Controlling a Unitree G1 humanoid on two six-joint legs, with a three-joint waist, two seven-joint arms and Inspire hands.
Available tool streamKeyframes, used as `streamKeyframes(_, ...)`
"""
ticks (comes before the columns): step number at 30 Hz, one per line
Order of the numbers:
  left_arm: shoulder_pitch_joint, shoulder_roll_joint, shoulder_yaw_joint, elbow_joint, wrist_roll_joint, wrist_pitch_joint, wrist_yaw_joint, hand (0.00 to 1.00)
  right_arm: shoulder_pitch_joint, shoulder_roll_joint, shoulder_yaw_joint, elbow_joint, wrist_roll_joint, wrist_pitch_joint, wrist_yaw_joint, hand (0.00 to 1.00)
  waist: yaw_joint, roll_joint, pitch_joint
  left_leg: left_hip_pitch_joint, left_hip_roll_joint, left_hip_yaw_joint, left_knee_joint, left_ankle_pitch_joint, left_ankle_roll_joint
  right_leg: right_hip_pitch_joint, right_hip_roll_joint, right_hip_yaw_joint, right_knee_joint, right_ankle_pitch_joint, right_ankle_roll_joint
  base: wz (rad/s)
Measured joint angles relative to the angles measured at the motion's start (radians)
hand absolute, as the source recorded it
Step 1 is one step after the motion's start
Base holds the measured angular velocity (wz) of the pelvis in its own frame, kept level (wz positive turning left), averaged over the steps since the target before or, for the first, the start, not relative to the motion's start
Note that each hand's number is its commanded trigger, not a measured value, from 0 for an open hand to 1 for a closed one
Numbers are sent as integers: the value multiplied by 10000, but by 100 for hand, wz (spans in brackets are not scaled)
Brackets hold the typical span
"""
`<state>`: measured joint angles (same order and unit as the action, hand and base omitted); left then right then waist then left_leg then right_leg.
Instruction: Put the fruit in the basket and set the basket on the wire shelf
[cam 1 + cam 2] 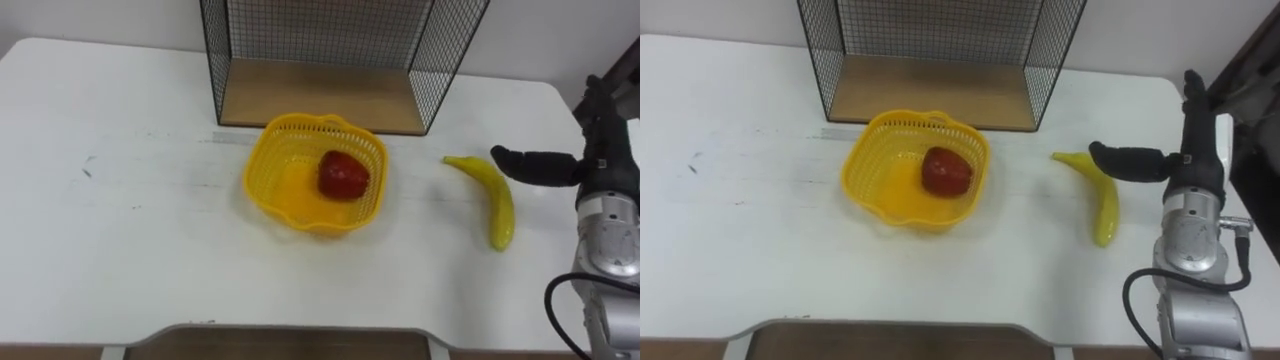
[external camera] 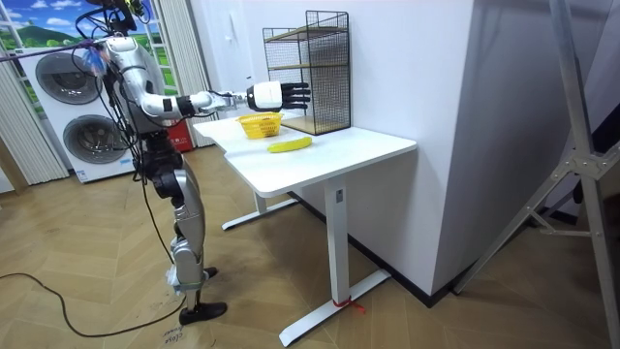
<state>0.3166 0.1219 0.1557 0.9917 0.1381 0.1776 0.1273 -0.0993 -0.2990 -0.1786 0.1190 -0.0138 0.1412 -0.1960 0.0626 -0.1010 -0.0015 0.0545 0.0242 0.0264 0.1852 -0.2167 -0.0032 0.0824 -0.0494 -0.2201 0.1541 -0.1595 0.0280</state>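
A yellow plastic basket [image 1: 268, 188] sits mid-table with a red apple [image 1: 343, 175] inside it. To its right a yellow banana [image 1: 497, 200] lies on the white table [image 1: 120, 220]. My right hand [image 1: 601, 160] hovers above and just right of the banana, open, thumb stretched left over the fruit and fingers straight. In the room view this hand [image 2: 277, 95] is held well above the tabletop, over the banana [image 2: 290, 144] and beside the basket [image 2: 258, 125]. The wire shelf [image 1: 320, 95], black mesh with a wooden floor, stands right behind the basket.
I stand at the table's long side, facing the shelf [image 2: 310, 68]. The table's right edge lies just beyond the banana. Wide bare tabletop stretches to the left of the basket. Washing machines [image 2: 68, 116] stand behind me.
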Motion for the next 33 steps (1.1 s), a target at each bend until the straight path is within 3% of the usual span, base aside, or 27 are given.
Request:
streamKeyframes(4, 43, 11, -4, -133, 11, 177, 2, 0, -2, -9, 9, 11, -208, 264, 327, 0, 3, -26, -8, -21, -2, -15, 7, 0, 0, -25, 0, 1, 2, 0, 0, 0)
streamKeyframes(22, -72, 76, 21, -384, -62, 176, -127, 0, -605, -114, 50, 2279, -591, 354, 2003, 0, 24, -20, 73, -78, -6, -54, 113, -6, -3, 24, 0, -12, 6, 0, -1, 0)
streamKeyframes(26, -74, 85, 3, -382, -86, 188, -155, 0, -679, -116, 124, 2416, -790, 353, 2106, 0, 39, 49, 119, -81, -5, -56, 109, -6, -4, 21, 0, -17, 7, 0, -1, 0)
streamKeyframes(33, -62, 95, -40, -322, -154, 217, -239, 0, -872, -125, 389, 3009, -803, 452, 2071, 0, 10, 44, 108, -90, -6, -65, 136, -6, -4, 7, -1, -29, 6, 0, -1, 0)
